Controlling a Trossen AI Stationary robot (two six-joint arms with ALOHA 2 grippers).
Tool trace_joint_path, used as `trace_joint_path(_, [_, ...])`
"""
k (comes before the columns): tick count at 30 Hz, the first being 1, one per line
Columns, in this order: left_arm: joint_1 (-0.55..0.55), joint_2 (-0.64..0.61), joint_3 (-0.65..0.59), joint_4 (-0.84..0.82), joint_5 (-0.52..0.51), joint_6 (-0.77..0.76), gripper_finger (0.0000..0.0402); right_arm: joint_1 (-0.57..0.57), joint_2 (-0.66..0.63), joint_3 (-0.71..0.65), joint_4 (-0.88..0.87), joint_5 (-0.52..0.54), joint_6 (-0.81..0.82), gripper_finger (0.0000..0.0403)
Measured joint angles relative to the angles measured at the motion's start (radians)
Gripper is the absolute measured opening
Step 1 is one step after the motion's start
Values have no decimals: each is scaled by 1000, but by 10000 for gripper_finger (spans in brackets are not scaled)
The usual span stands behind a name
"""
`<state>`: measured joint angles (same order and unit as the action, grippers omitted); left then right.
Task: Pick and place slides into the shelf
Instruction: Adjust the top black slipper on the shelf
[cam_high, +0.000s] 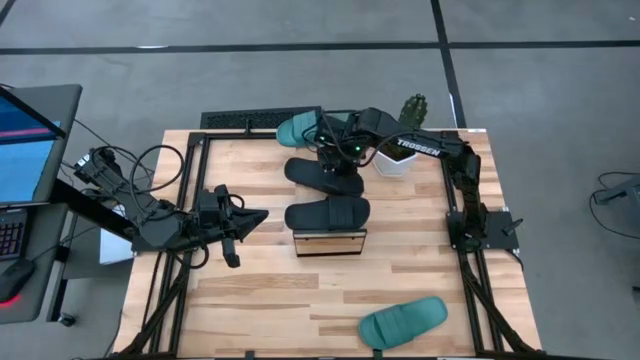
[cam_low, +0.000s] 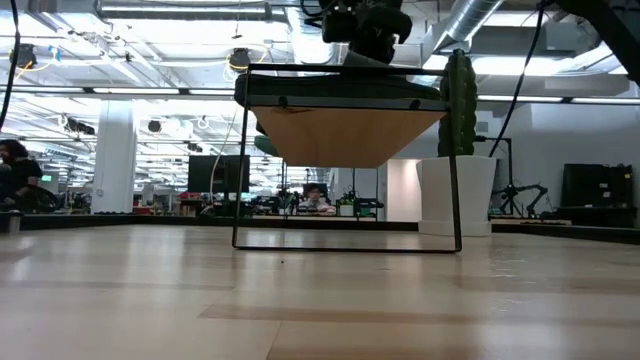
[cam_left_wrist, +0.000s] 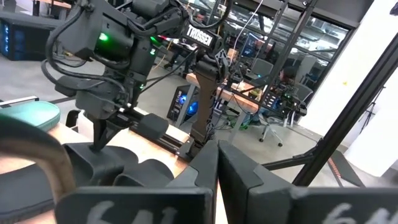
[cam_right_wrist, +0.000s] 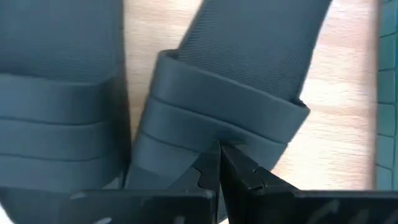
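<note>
Teal slide (cam_high: 402, 322) lies by the worktop's near edge. Right hand (cam_high: 338, 170), fingers shut, touches the far black slide's (cam_high: 322, 177) strap on the shelf (cam_high: 329, 243). Left hand (cam_high: 262, 217) waits shut, empty, toward the left edge.

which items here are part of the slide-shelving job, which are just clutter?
Job:
- two black slides: both on the shelf, one under the right gripper
- two teal slides: far edge, near edge
- shelf
- right gripper, shut at a black slide's strap
- left gripper, shut, waiting left of the shelf

Clutter:
- potted cactus
- laptop off the table
</note>
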<state>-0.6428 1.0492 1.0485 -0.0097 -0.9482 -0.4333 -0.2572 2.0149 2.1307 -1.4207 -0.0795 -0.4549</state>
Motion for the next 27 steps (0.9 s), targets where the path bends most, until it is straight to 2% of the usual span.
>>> trace_joint_path(6, [0, 0, 0, 0, 0, -1, 0, 10, -21, 16, 0, -3, -16, 0])
trace_joint_path(14, [0, 0, 0, -16, -13, 21, 0, 14, -36, 169, 97, -3, -26, 0])
trace_joint_path(17, [16, 0, 0, -142, -91, 15, 0, 26, -37, 202, 106, -5, -17, 0])
trace_joint_path(20, [73, 0, 0, -327, -134, -70, 0, 47, -46, 224, 73, -4, 9, 0])
trace_joint_path(24, [218, 1, 0, -543, -57, -180, 0, 90, -132, 219, 56, -2, 58, 0])
trace_joint_path(27, [345, 0, 0, -613, 21, -159, 0, 126, -213, 220, 55, -1, 104, 0])
